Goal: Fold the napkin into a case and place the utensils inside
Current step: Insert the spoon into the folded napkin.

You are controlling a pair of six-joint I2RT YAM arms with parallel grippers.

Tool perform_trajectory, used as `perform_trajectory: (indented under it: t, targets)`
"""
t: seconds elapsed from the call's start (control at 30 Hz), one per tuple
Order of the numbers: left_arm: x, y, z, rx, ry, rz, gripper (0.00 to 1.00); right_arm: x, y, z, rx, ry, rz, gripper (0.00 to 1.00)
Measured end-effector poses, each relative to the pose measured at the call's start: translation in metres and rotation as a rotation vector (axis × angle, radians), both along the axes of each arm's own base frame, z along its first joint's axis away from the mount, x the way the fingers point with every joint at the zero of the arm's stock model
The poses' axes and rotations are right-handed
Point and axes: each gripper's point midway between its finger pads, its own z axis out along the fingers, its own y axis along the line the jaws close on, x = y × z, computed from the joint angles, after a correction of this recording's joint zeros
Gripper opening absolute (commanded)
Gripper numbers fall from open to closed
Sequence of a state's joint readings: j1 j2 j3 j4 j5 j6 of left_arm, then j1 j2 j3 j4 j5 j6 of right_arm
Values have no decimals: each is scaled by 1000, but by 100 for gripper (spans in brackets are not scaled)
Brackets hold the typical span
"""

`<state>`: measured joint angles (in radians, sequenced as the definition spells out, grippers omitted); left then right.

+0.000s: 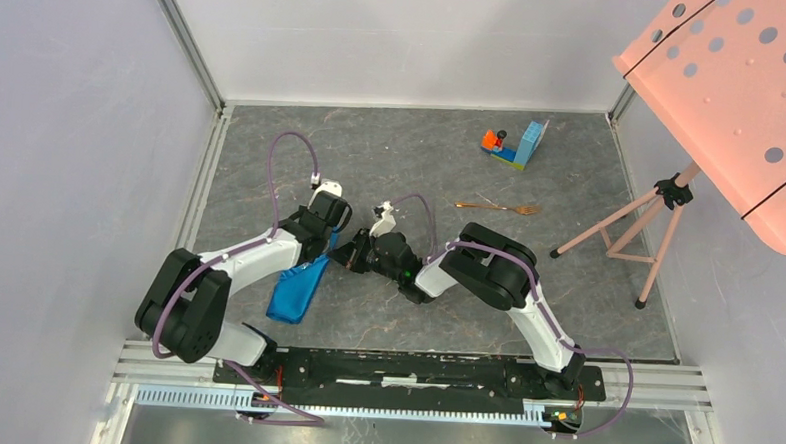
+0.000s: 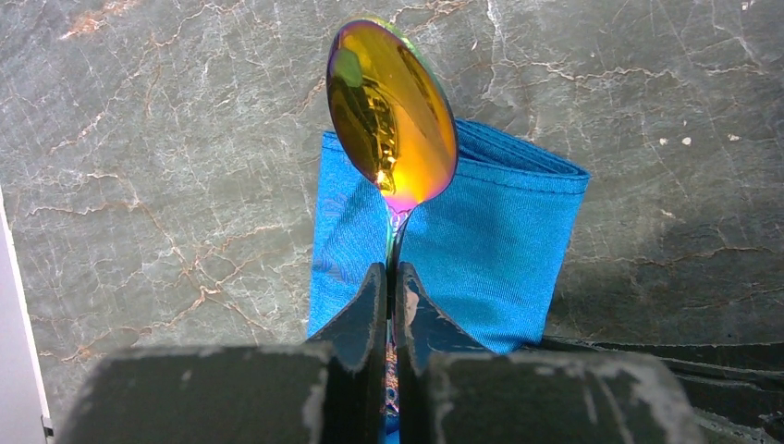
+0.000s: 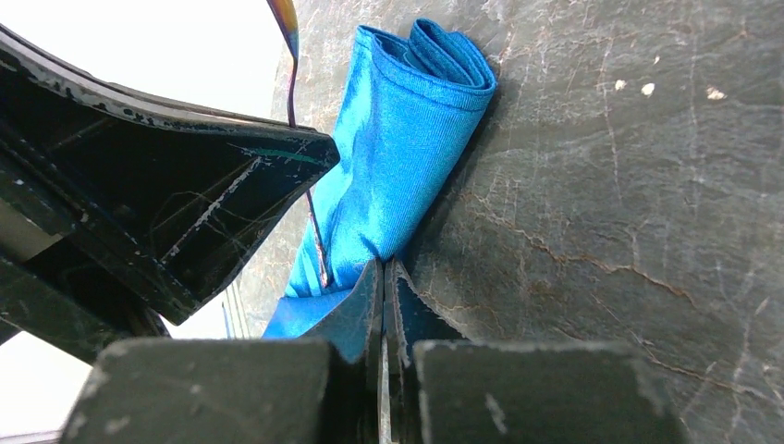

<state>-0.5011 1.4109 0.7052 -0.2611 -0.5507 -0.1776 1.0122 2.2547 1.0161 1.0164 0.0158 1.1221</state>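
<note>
Left gripper (image 2: 389, 277) is clamping the spoon (image 2: 392, 111) by its handle, right gripper (image 3: 384, 275) is pinching the case (image 3: 407, 139); inserting next probably calls for an opened mouth.

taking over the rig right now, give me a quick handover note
left gripper: shut on the spoon at its neck, bowl above the napkin.
right gripper: shut on one edge of the napkin.
done: napkin folded into a narrow case, in front of the left arm.
left: cannot tell whether the spoon handle is in yet; the fork lies farther out to the right, not yet picked up.
</note>
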Motion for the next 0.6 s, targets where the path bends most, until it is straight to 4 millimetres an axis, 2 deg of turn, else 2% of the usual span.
perform_trajectory:
  t: [0.17,0.27,0.4,0.47,0.6]
  targets:
    - [0,0,-1,-1,3,-2,15,-1,-1,-2,-2,3,0,0]
    - [-1,0,-1,2,5,-4,34,-1,-2,-2,0,4,-1,0]
    - [-2,1,0,7,9,-10,50,-1,-2,-2,-1,4,-1,0]
    - [-4,1,4,2,9,-14,52,-1,-3,-2,-1,4,-2,0]
    - [-2,2,23,-34,-22,-8,52,0,-4,-2,1,4,-5,0]
